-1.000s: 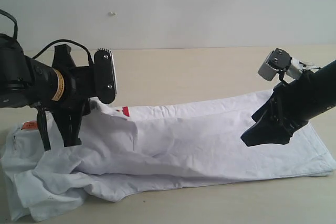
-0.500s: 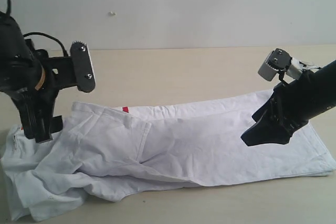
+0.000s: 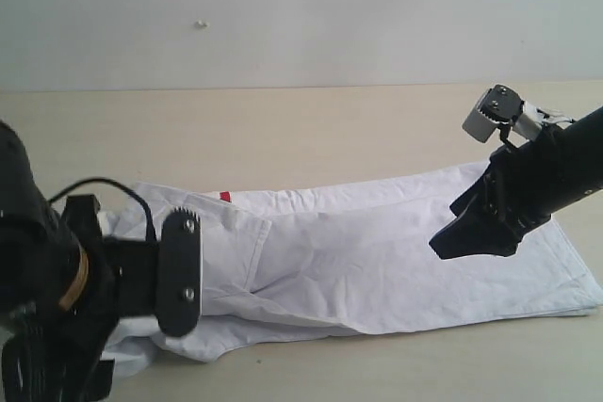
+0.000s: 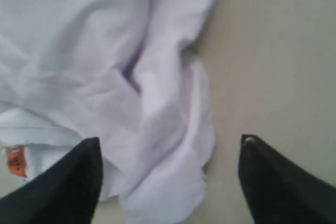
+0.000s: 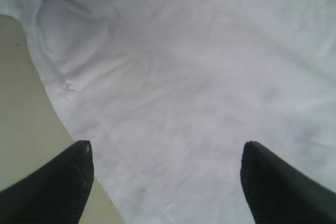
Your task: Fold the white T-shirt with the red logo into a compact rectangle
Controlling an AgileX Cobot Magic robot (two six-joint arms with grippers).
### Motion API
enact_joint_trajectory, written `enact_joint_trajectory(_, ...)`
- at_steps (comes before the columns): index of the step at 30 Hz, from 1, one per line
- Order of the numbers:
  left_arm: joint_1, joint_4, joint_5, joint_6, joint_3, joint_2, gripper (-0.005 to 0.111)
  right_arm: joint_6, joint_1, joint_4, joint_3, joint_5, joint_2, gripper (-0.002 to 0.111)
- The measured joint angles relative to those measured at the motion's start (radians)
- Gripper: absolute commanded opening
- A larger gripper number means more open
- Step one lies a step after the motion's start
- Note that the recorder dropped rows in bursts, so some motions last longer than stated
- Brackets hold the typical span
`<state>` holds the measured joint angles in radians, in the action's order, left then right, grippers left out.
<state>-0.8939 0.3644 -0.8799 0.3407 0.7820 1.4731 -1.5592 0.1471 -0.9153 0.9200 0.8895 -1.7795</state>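
The white T-shirt (image 3: pixel 377 251) lies lengthwise on the table, folded into a long strip with a bunched end at the left. Only a small corner of the red logo (image 3: pixel 225 197) peeks out at the far edge. My left gripper (image 4: pixel 170 148) is open over the crumpled end (image 4: pixel 157 103), holding nothing, and the orange neck tag (image 4: pixel 17 161) shows beside one finger. In the exterior view the left arm (image 3: pixel 85 298) covers the near-left part of the shirt. My right gripper (image 3: pixel 468 237) hangs open above the shirt's right part (image 5: pixel 199 93), holding nothing.
The beige table (image 3: pixel 301 129) runs back to a pale wall. Bare table shows behind the shirt and along the front edge (image 3: pixel 424 364). No other objects are in view.
The left arm has swung down from the shirt's far left toward the near-left corner, and now hides the bunched end in the exterior view. The right arm has barely moved.
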Motion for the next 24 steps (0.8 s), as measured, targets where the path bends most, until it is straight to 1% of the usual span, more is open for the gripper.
enact_joint_trajectory(1, -0.028, 0.0, 0.0, 0.0, -0.018, 0.0, 0.045, 0.0, 0.0, -0.002, 0.0, 0.005, 0.0, 0.074)
enact_joint_trajectory(3, -0.062, -0.001, 0.002, 0.0, -0.045, -0.002, 0.045, 0.0, 0.0, -0.007, 0.0, 0.009, 0.0, 0.074)
enact_joint_trajectory(5, -0.075, -0.001, 0.023, 0.0, -0.072, -0.002, 0.051, -0.002, 0.0, -0.009, 0.0, 0.015, 0.0, 0.074)
enact_joint_trajectory(8, -0.077, 0.024, 0.078, 0.0, -0.108, -0.002, 0.066, -0.002, 0.0, -0.009, 0.0, 0.018, 0.0, 0.074)
enact_joint_trajectory(9, -0.077, 0.031, 0.107, 0.002, -0.12, -0.002, 0.069, -0.002, 0.0, -0.011, 0.0, 0.02, 0.0, 0.074)
enact_joint_trajectory(10, -0.077, 0.039, 0.138, 0.009, -0.131, -0.002, 0.07, -0.002, 0.0, -0.011, 0.0, 0.02, 0.0, 0.074)
enact_joint_trajectory(12, -0.077, 0.048, 0.188, 0.03, -0.146, 0.001, 0.07, -0.002, 0.0, -0.013, 0.0, 0.02, 0.0, 0.074)
enact_joint_trajectory(14, -0.077, 0.062, 0.213, 0.044, -0.149, 0.03, 0.067, -0.002, 0.0, -0.013, 0.0, 0.02, 0.0, 0.074)
enact_joint_trajectory(19, -0.077, 0.11, 0.23, 0.048, -0.154, 0.122, 0.064, -0.002, 0.0, -0.013, 0.0, 0.023, 0.0, 0.074)
enact_joint_trajectory(20, -0.077, 0.145, 0.232, 0.039, -0.154, 0.149, 0.064, -0.002, 0.0, -0.013, 0.0, 0.025, 0.0, 0.074)
enact_joint_trajectory(21, -0.077, 0.17, 0.234, 0.02, -0.154, 0.16, 0.061, -0.002, 0.0, -0.013, 0.0, 0.025, 0.0, 0.074)
enact_joint_trajectory(24, -0.077, 0.312, 0.222, -0.136, -0.154, 0.172, 0.049, -0.004, 0.0, -0.017, 0.0, 0.025, 0.0, 0.074)
